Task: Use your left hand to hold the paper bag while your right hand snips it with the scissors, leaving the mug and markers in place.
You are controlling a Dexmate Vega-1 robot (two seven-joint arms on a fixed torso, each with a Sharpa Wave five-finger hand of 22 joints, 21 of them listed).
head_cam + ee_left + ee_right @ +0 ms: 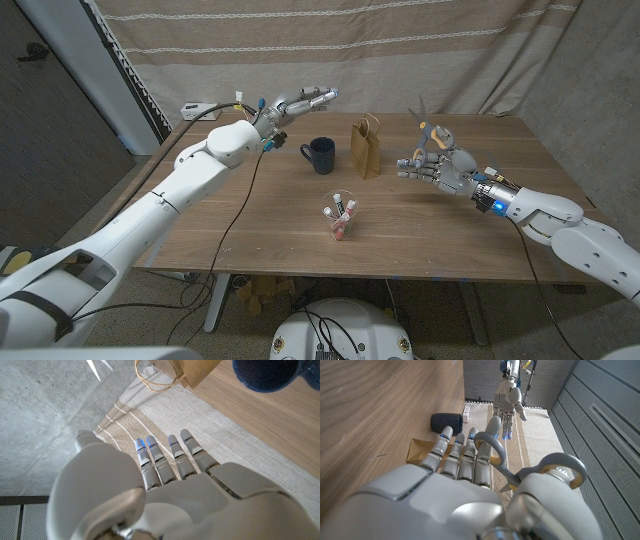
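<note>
The right hand (432, 167) is pale grey with small blue lights at its fingertips, and the scissors (530, 467) in it have grey handles lined with yellow. Just beyond its fingers stands the plain brown paper bag (365, 147), and past that the dark navy mug (321, 154). The white left hand (165, 490) hangs before a beige curtain (330, 50) with thin white stripes.

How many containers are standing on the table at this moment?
3: a dark mug left of the paper bag at the far middle, and a clear cup of markers nearer the front.
</note>
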